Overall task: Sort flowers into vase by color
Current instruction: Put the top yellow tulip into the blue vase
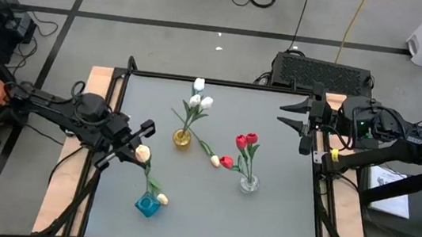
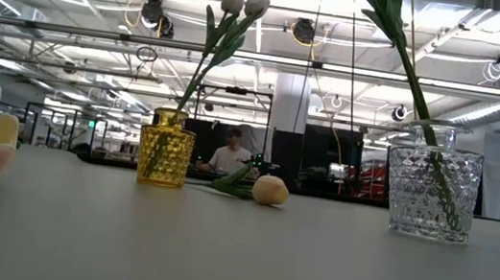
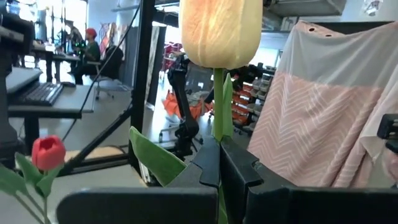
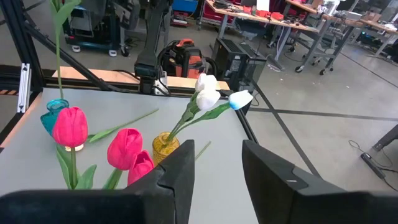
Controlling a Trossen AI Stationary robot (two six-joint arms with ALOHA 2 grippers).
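On my left, the left gripper (image 1: 142, 144) has its jaws clamped on a pale yellow tulip (image 1: 142, 154) above the blue vase (image 1: 147, 204), where another yellow head (image 1: 162, 199) rests. Mid-tabletop (image 1: 264, 212), white tulips (image 1: 200, 99) fill the yellow vase (image 1: 182, 138) — a yellow head lies loose beside it. Red tulips (image 1: 246, 142) stand in the clear vase (image 1: 249, 184). The right gripper (image 1: 297, 122) waits at the edge — jaws apart, empty.

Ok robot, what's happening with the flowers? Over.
Left claw shut on yellow tulip, above blue vase. Right claw open, waiting at table edge. Nothing in the way.
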